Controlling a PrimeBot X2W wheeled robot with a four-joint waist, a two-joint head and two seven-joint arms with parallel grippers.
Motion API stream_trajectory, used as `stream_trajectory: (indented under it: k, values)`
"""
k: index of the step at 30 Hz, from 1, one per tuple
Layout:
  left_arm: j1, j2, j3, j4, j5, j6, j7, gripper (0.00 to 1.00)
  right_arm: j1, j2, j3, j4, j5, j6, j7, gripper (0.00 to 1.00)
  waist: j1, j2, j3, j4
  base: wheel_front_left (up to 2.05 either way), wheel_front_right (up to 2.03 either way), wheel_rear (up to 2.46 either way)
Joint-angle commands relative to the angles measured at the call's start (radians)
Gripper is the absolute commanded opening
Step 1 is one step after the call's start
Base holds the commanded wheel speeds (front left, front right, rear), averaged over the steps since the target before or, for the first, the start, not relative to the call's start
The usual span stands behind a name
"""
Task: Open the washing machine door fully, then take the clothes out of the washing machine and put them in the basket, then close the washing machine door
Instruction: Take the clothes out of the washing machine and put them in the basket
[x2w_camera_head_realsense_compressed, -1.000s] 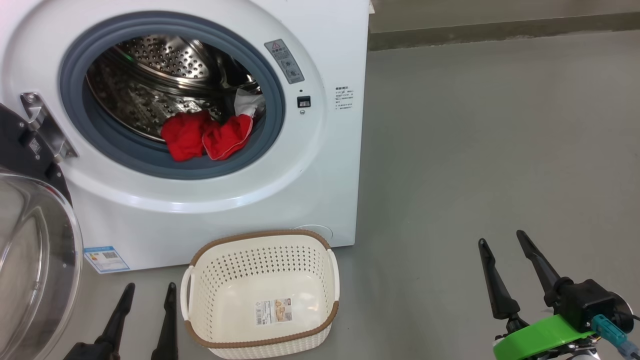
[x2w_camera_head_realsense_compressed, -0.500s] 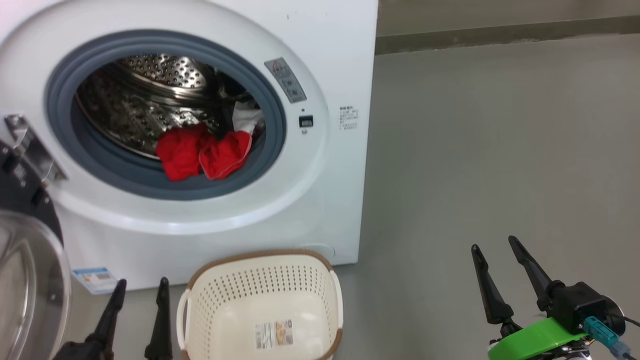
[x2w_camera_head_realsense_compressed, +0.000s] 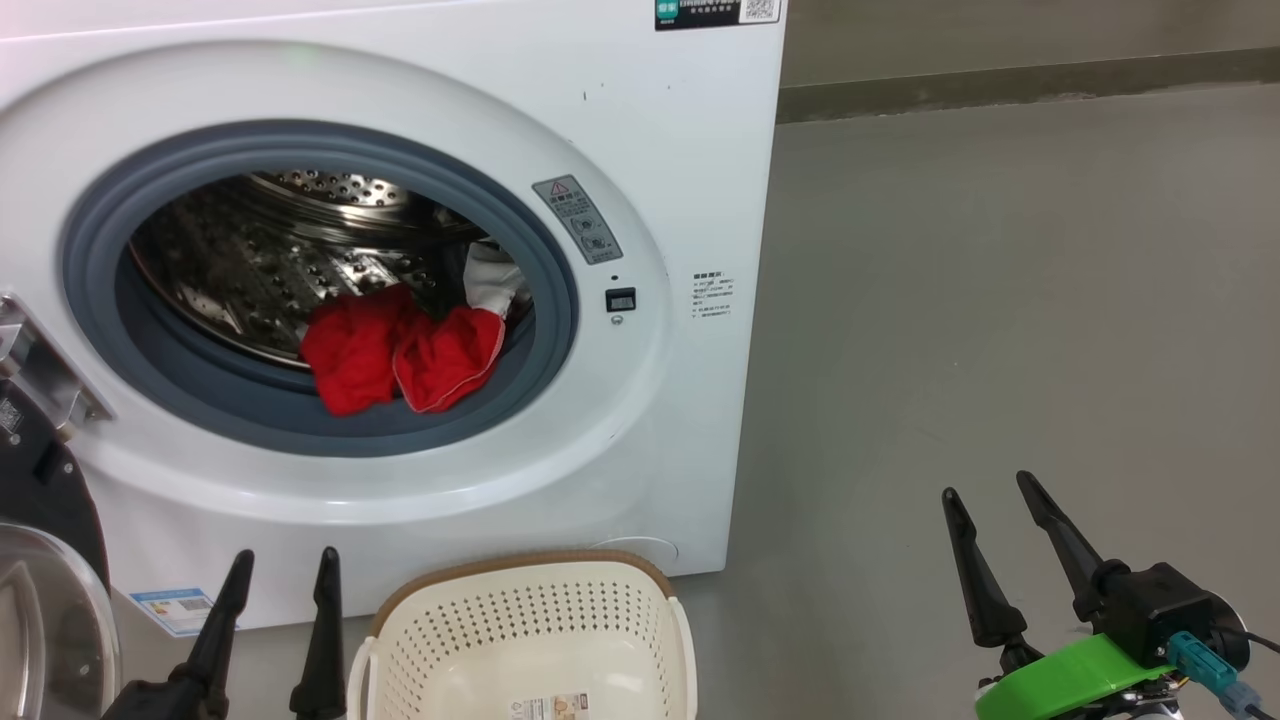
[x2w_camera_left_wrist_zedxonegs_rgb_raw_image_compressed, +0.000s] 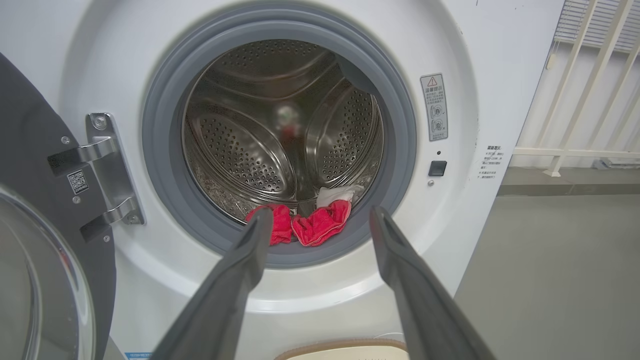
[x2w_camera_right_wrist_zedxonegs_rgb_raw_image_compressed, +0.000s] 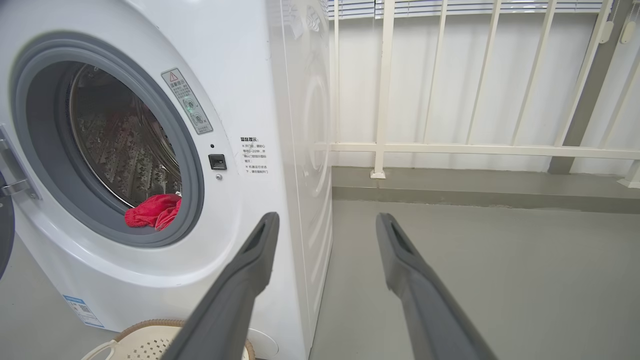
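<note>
The white washing machine (x2w_camera_head_realsense_compressed: 660, 150) has its door (x2w_camera_head_realsense_compressed: 45, 600) swung wide open at the lower left, black rim and glass bowl partly in frame. Red clothes (x2w_camera_head_realsense_compressed: 400, 350) with a white patch lie at the front lip of the steel drum, over the grey rubber ring (x2w_camera_head_realsense_compressed: 330, 420). The cream basket (x2w_camera_head_realsense_compressed: 520, 630) stands on the floor just before the machine. My left gripper (x2w_camera_head_realsense_compressed: 283, 565) is open beside the basket's left side, empty. My right gripper (x2w_camera_head_realsense_compressed: 985, 485) is open over bare floor at the lower right. In the left wrist view the clothes (x2w_camera_left_wrist_zedxonegs_rgb_raw_image_compressed: 320, 225) sit between and beyond the open fingers.
Grey floor (x2w_camera_head_realsense_compressed: 1000, 300) stretches right of the machine to a low kerb. A white railing (x2w_camera_right_wrist_zedxonegs_rgb_raw_image_compressed: 450, 147) stands behind the machine's right side. The door hinge bracket (x2w_camera_left_wrist_zedxonegs_rgb_raw_image_compressed: 107, 170) sits left of the opening.
I have driven closer: machine, clothes and basket all sit lower in the picture now. Both grippers stay open and keep nearly the same places in the view.
</note>
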Motion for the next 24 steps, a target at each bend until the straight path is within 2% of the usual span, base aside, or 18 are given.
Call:
stream_trajectory:
  k: [1, 14, 24]
  values:
    - [-0.025, 0.012, 0.036, -0.025, 0.002, 0.004, -0.012, 1.0, -0.035, -0.008, 0.026, -0.022, -0.001, 0.005, -0.006, 1.0, 0.0, -0.0001, 0.0, 0.001, 0.0, 0.0, 0.0]
    - [-0.031, 0.008, 0.046, -0.028, 0.013, -0.003, -0.012, 1.0, -0.033, -0.01, 0.029, -0.025, 0.003, 0.005, -0.006, 1.0, 0.0, -0.0001, 0.0, 0.008, 0.0, 0.0, 0.0]
    - [-0.063, 0.006, 0.035, -0.001, 0.03, 0.012, -0.012, 1.0, -0.029, -0.01, 0.019, -0.036, 0.004, 0.005, -0.006, 1.0, 0.0, -0.0001, 0.025, 0.032, 0.0, 0.0, 0.0]
